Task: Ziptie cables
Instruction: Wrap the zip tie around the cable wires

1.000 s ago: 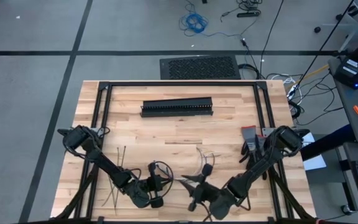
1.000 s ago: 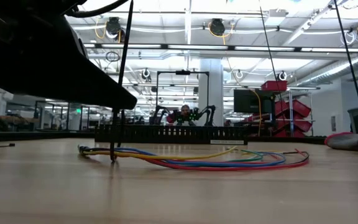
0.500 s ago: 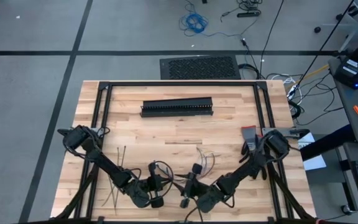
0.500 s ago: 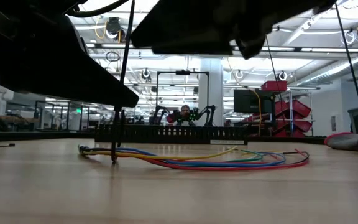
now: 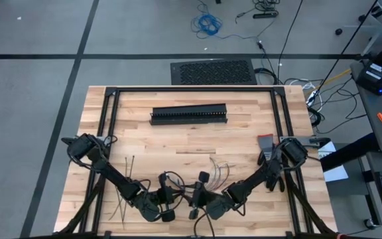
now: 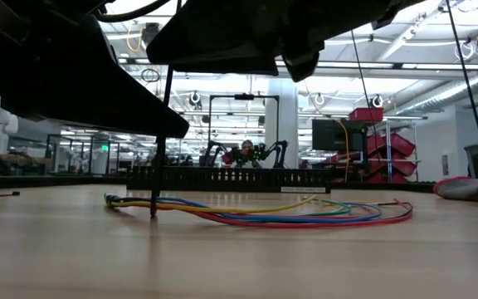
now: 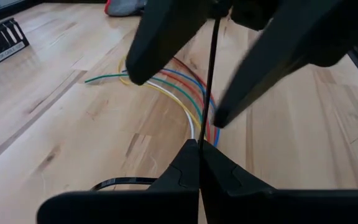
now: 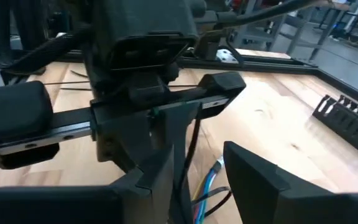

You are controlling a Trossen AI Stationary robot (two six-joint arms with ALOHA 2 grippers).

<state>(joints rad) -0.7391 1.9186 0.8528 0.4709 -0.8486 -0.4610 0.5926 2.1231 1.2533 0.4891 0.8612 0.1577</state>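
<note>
Black ziptie (image 7: 211, 93) stands pinched in left gripper (image 7: 199, 163); right gripper (image 7: 194, 68) seemingly spread around it.

You are looking down on both arms reaching toward each other at the table's (image 5: 178, 143) near edge. The left gripper (image 5: 166, 198) and the right gripper (image 5: 197, 197) are sitting close together, jaws facing one another; how they stand cannot be told from above. The cables (image 5: 219, 168) are lying just beyond the right gripper's jaws. Loose zipties (image 5: 126, 174) are lying outward of the left gripper, beside its arm. The black duct (image 5: 189, 115) is lying well beyond both jaws.
</note>
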